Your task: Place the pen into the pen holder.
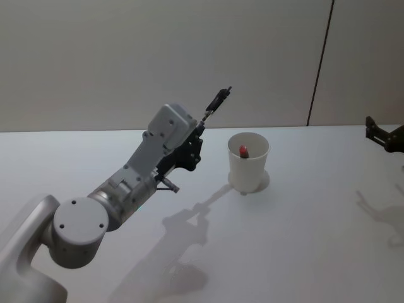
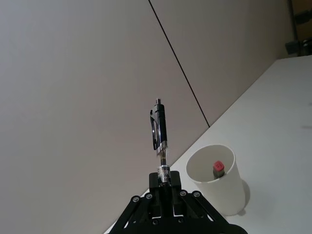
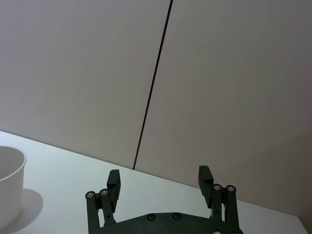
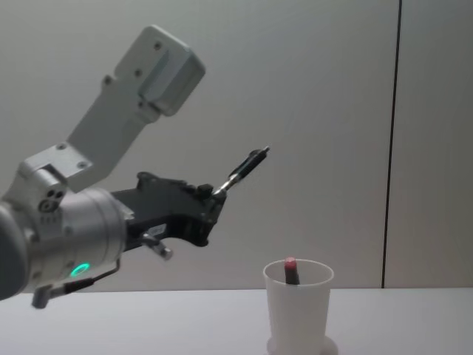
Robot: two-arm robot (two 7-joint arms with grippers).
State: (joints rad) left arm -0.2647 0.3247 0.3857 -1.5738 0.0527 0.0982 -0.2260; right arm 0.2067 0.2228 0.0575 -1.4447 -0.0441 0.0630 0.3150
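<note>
Near the far edge of the white table [image 1: 303,240], about midway along it: the pen holder [image 1: 248,165], a plain white paper cup with a rolled rim, upright, tapered toward its base. Inside it, one dark marker [image 1: 243,151] with a red top, standing on end against the cup wall, red top about level with the rim in the chest view. Nothing else to make out inside.

Raised above the table, to the left of the cup and higher than its rim: the left gripper [image 2: 165,183], clamped narrow on the lower end of the pen [image 2: 160,131]. Black upper body with a clip, clear barrel below, gripped at the clear part. Tilted up and away toward the wall, clip end uppermost. Well clear of the cup, touching neither rim nor marker.

By the right edge of the table, toward the far corner and well apart from the cup: the right gripper [image 3: 159,174], fingers spread wide, nothing between them.

On the bare tabletop in front of the cup: a soft shadow [image 1: 189,221] of arm and pen. Behind the far edge: a plain grey panelled wall [image 1: 126,57], split by one dark vertical seam [image 1: 320,63] right of the cup.
</note>
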